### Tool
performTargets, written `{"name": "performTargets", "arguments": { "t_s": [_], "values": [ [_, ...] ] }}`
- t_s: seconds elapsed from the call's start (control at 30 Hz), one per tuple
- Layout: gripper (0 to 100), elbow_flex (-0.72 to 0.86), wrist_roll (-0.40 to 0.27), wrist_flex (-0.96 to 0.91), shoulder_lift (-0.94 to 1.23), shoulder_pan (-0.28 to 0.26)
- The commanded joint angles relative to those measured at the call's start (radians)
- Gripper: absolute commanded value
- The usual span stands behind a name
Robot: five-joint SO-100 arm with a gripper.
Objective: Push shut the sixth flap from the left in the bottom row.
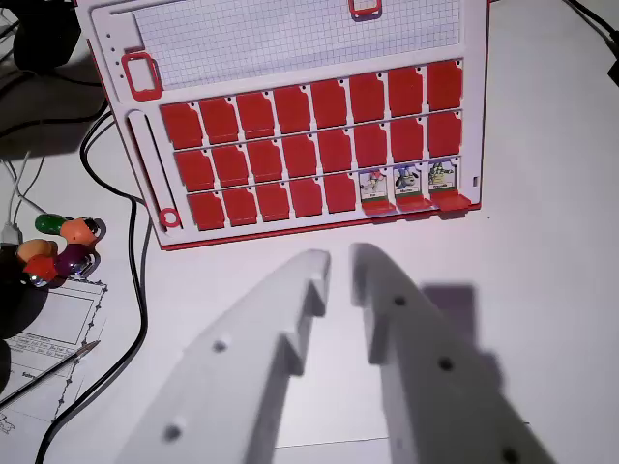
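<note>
A white and red flap board point(290, 39) lies on the white table, in the upper half of the wrist view. It carries three rows of red flaps. In the bottom row the five flaps from the left lie flat and red. The sixth flap point(373, 184) and the two to its right point(441, 180) are folded open and show small character pictures. My gripper point(340, 263) hovers below the board's near edge, its two white fingers a little apart with nothing between them. Its tips point toward the fifth and sixth flaps, clear of the board.
Black cables point(135, 290) run down the left side beside the board. A cluster of coloured toy figures point(60, 246) sits at the far left, above a printed paper sheet point(48, 333) with a thin metal pen point(48, 372) on it.
</note>
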Motion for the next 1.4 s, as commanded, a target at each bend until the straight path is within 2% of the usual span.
{"name": "performTargets", "arguments": {
  "t_s": [0.0,1.37],
  "values": [
    [2,-0.094,0.006,-0.003,0.003,-0.006],
    [2,-0.124,0.028,-0.011,-0.084,0.002]
  ]
}}
